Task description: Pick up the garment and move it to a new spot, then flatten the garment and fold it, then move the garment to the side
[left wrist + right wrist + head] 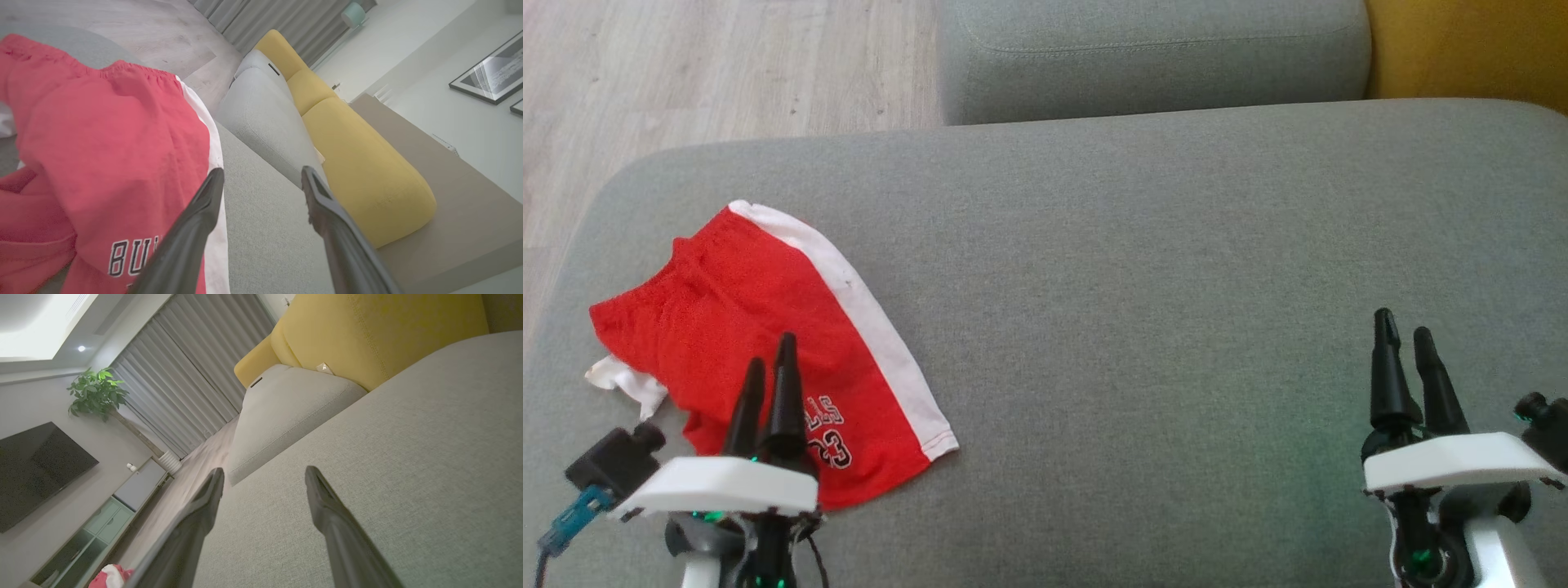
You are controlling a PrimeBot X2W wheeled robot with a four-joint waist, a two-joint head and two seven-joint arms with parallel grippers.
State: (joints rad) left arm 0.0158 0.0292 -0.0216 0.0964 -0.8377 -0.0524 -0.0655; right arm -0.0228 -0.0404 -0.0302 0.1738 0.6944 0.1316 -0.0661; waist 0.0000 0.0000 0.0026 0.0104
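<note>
The garment (743,327) is a pair of red shorts with a white side stripe and black-and-white lettering, lying crumpled on the left part of the grey sofa seat (1143,278). My left gripper (770,359) hovers over its near edge, open, with nothing between the fingers. In the left wrist view the garment (102,155) spreads across the left half, and the left gripper (261,175) stands open beside its white stripe. My right gripper (1405,327) is open over bare seat at the lower right, far from the shorts. The right wrist view shows the right gripper (265,473) open and a red and white bit of the garment (112,575) at the bottom left.
A grey cushion (1152,57) sits beyond the seat, with a yellow cushion (1470,49) to its right. Wooden floor (686,73) lies past the seat's left and far edges. In the right wrist view a TV (32,473), a plant (96,392) and curtains (192,375) stand across the room.
</note>
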